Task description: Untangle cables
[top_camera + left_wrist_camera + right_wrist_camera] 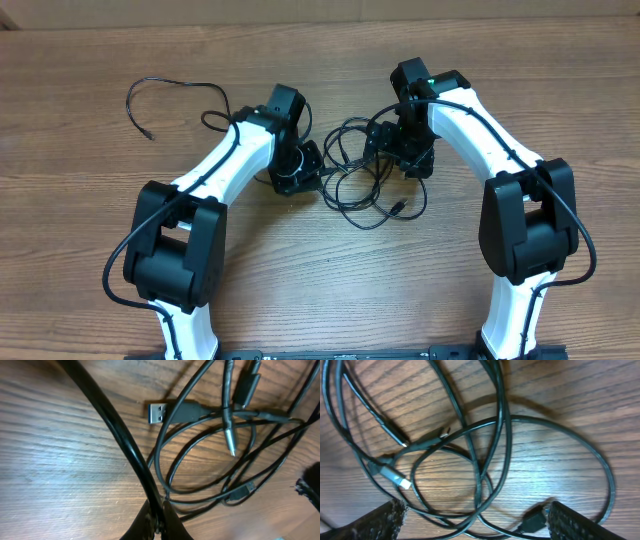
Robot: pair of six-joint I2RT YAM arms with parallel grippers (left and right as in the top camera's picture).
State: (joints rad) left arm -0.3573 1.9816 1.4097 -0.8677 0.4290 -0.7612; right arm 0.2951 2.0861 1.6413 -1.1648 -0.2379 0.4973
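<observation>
The cables (352, 190) lie as a loose black tangle on the wooden table between my two grippers. My left gripper (300, 178) sits at the tangle's left edge. In the left wrist view its fingers (175, 527) are shut on one black cable (117, 435), which runs up and left from the jaws. A USB plug (160, 412) and a silver barrel tip (230, 445) lie beyond it. My right gripper (408, 160) hovers over the tangle's upper right, open wide. Several loops (485, 460) lie between its fingers (580, 522), and a black plug (535, 521) rests beside the right one.
One more thin black cable (175, 82) curves apart at the far left of the table (80, 200), its tip pointing down-right. A silver-tipped plug (400, 479) lies near the right gripper's left finger. Both arm bases stand at the near edge.
</observation>
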